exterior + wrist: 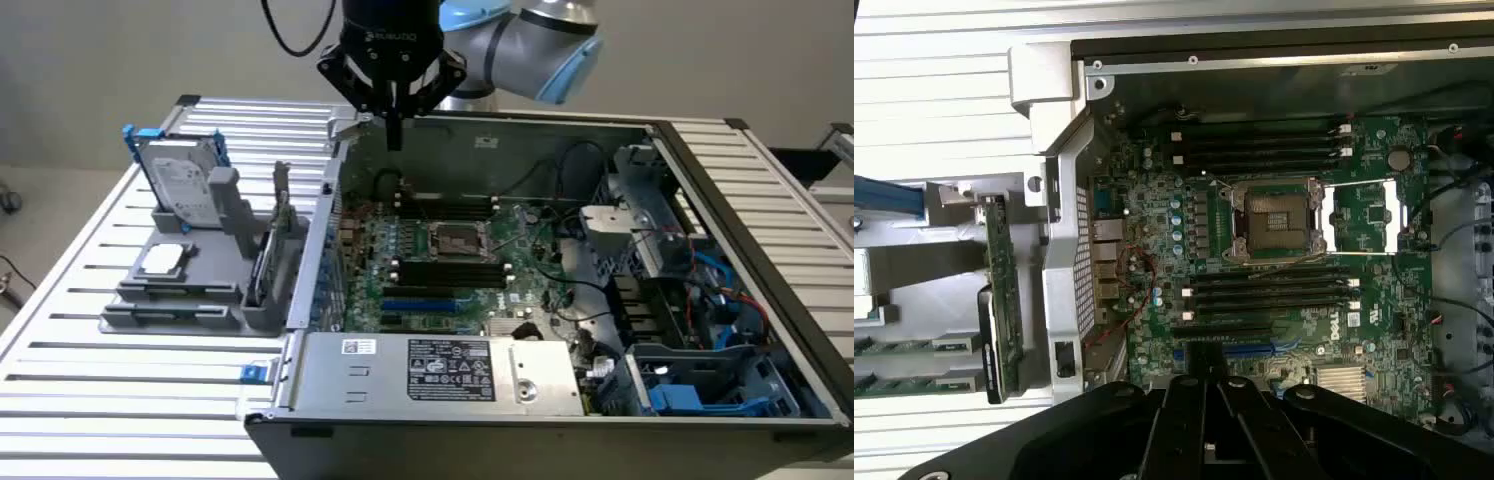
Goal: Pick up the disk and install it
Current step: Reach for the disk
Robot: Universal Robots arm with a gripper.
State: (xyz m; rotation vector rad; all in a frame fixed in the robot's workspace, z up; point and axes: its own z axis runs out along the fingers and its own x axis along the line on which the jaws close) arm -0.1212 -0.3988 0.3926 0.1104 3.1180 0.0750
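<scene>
Aluminium slatted table carries the open computer case. Beyond the case's wall, on the exterior view's left, the disk stands upright in a grey rack. The gripper, pinched together and empty, hangs in free air over the case's open inside.

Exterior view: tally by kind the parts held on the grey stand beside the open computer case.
Silver-grey rectangular metal disk in blue plastic frame: 1
Small square silver chip: 1
Upright green circuit card: 1
Total: 3
Front slots: contents cannot be told.
</scene>
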